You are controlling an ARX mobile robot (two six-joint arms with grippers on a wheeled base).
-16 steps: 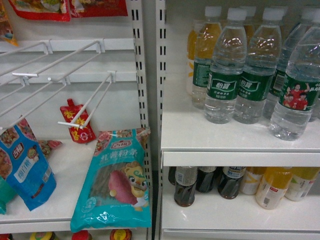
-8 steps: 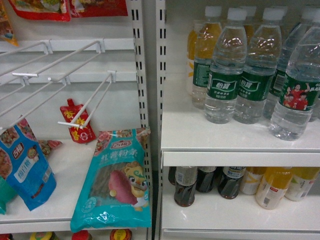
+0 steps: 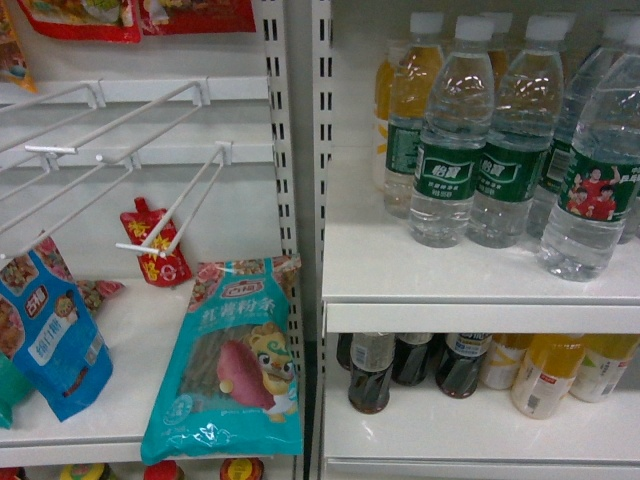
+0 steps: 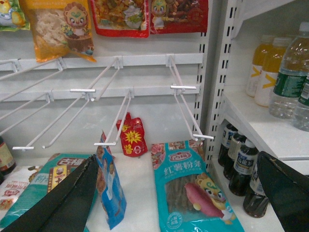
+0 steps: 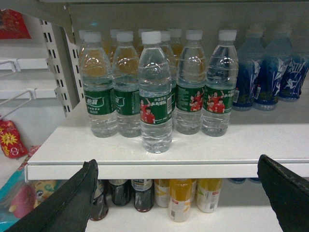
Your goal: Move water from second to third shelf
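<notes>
Several clear water bottles with white caps and green labels stand on a white shelf (image 5: 96, 150). One water bottle (image 5: 155, 96) stands a little in front of the row, its red-shirted label facing me; the head view shows it at the right (image 3: 592, 170). My right gripper (image 5: 176, 193) hangs open in front of the shelf's edge, below and short of that bottle, nothing between its fingers. My left gripper (image 4: 174, 193) is open over the snack bay to the left, also holding nothing. Neither gripper shows in the head view.
On the shelf below (image 5: 231, 220) stand dark cola bottles (image 5: 140, 193) and yellow drink bottles (image 5: 181, 200). Blue-labelled bottles (image 5: 270, 72) are right of the water. A slotted upright (image 3: 305, 200) divides off the left bay with wire hooks (image 3: 170, 220) and a teal snack bag (image 3: 235, 360).
</notes>
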